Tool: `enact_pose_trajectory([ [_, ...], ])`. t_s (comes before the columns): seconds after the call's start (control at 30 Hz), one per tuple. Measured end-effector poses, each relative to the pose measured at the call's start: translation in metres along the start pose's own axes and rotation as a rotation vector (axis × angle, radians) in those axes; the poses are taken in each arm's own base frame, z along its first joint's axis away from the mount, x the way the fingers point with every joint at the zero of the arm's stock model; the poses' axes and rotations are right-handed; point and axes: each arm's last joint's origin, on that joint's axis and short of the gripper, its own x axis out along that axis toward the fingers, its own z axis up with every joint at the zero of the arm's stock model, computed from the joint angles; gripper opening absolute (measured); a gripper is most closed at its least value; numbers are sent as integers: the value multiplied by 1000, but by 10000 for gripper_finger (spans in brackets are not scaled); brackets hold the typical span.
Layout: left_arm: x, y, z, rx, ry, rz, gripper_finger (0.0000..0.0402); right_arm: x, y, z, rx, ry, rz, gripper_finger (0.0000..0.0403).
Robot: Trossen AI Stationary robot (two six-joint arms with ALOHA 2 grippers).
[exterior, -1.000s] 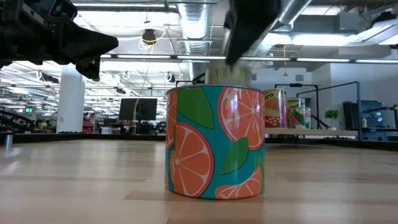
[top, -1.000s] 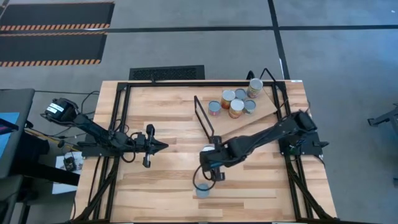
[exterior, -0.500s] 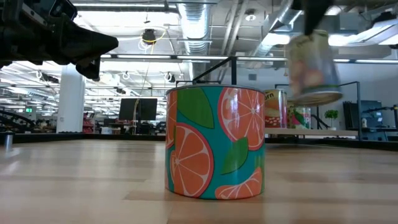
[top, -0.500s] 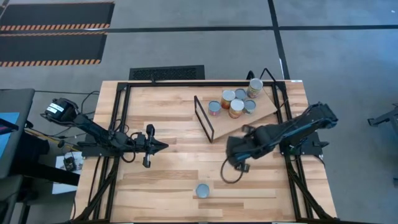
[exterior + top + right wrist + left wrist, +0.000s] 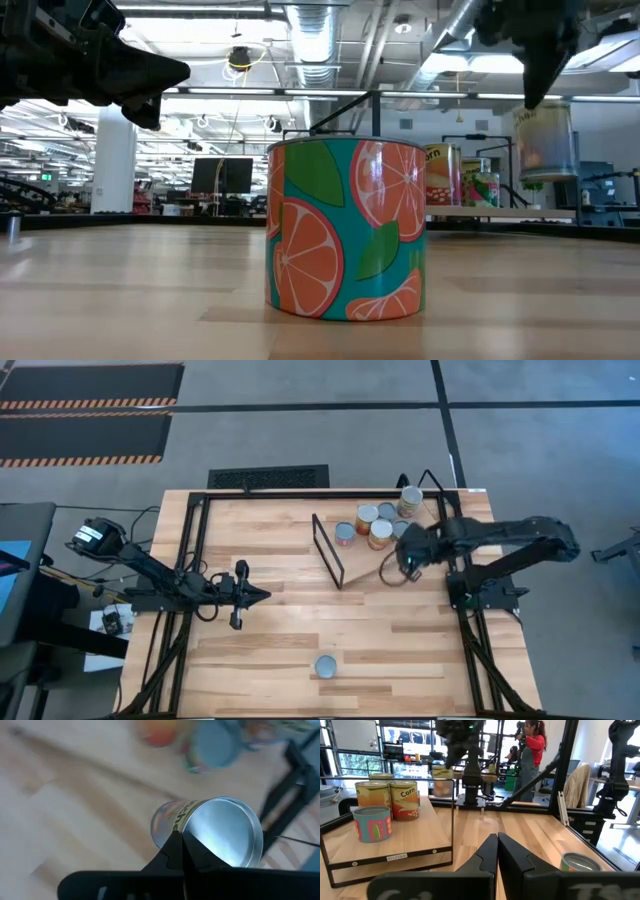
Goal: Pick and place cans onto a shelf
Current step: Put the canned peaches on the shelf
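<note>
My right gripper [image 5: 408, 556] hangs over the near edge of the shelf [image 5: 425, 538], shut on a pale-labelled can [image 5: 545, 140] with a silver top. The shelf is a tilted light-wood board with a black wire frame [image 5: 327, 550] at its left end, and several cans [image 5: 378, 525] stand upright on it. One can with an orange-slice label [image 5: 345, 230] stands alone on the table near the front edge [image 5: 326, 666]. My left gripper [image 5: 262, 594] waits shut at the table's left middle, pointing level toward the right. My right gripper pinches the rim [image 5: 186, 836] of the can's silver top between its two shut fingers, coming from above and slanting down. The can hangs below the fingers, nearly upright, with its bottom [image 5: 548, 176] clear of the shelf board.
Black frame rails [image 5: 190, 560] run along the table's left, right and far sides. Bare wood lies between the lone can and the shelf. Beyond the table a person [image 5: 534, 750] stands in the room.
My right gripper has carried its can from beside the orange-slice can at the near middle up and toward the table's far right, to the shelf's near edge. The wrist has rolled and tipped downward on the way. The can has come upright from a tilt.
</note>
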Motion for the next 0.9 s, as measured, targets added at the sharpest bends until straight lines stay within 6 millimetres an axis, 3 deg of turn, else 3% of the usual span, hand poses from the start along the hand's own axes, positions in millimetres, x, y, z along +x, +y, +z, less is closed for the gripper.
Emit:
enact_pose_trajectory([
  [0.17,0,0,0,-2,0,1,0,16,-33,13,68,-3,-80,4],
  [0.5,0,1,0,-2,-1,19,0,46,-78,53,94,-10,-125,4],
  [0.7,0,1,0,-2,-1,20,0,62,-85,65,118,19,-102,4],
  [0.9,0,1,0,-1,0,21,0,65,-85,68,159,26,-65,4],
])
